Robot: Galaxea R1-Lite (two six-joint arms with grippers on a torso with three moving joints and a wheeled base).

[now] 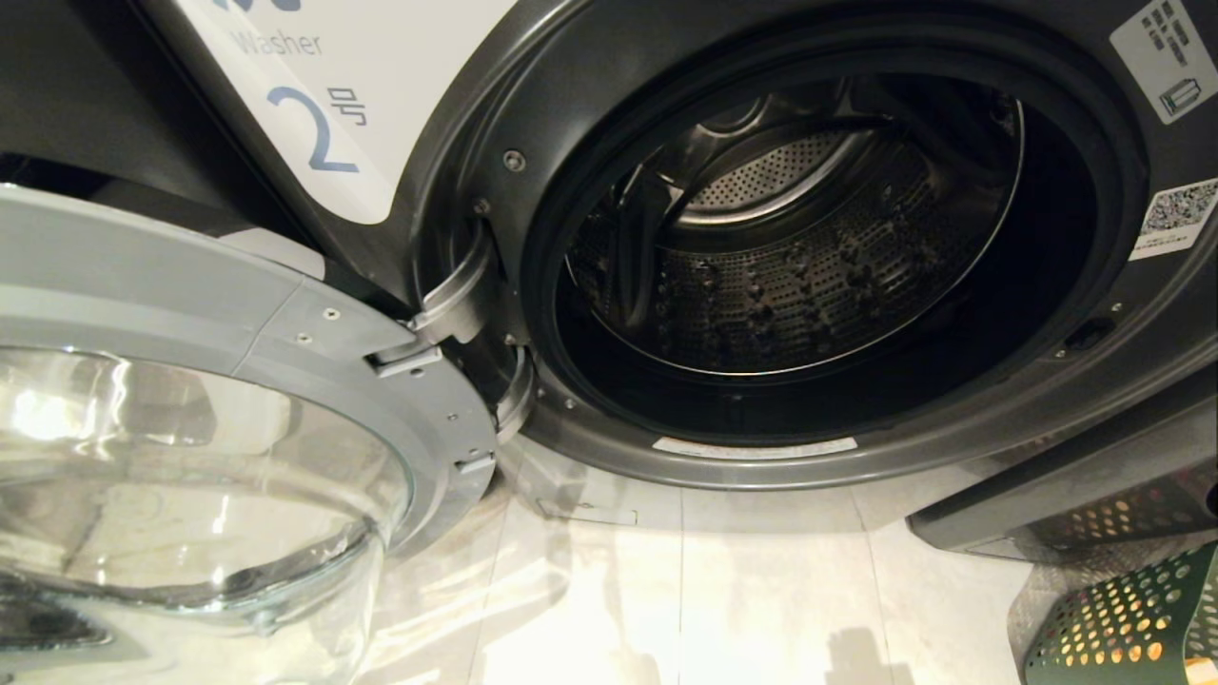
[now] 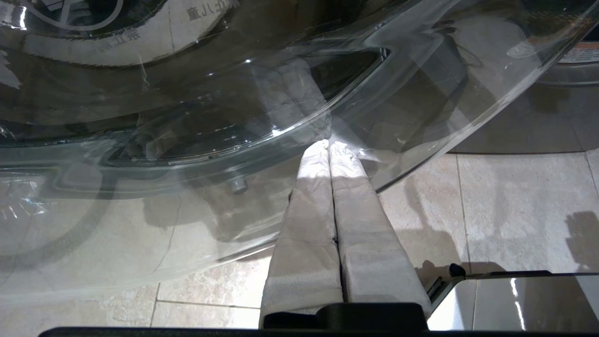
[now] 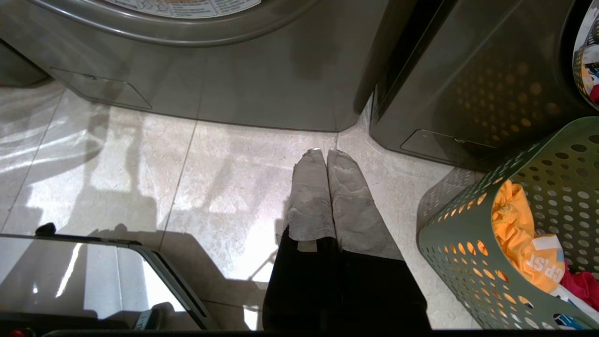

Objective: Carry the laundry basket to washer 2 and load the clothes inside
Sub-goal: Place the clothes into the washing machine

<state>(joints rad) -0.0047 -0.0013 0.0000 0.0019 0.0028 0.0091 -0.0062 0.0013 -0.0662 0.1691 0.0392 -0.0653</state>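
Head view: washer 2 (image 1: 818, 238) fills the frame, door (image 1: 238, 381) swung wide to the left, drum (image 1: 790, 257) bare.
Basket (image 3: 519, 234): on the floor just right of the washer, in front of the neighbouring machine; only its corner shows in the head view.
Clothes (image 3: 524, 234): yellow, red and white pieces all inside the basket.
Left gripper (image 2: 330, 145): clenched, empty, tips close under the door glass.
Right gripper (image 3: 325, 152): clenched, empty, over bare tile near the basket.
Done: basket delivered, door opened.
Left: every garment is yet to go into the drum.
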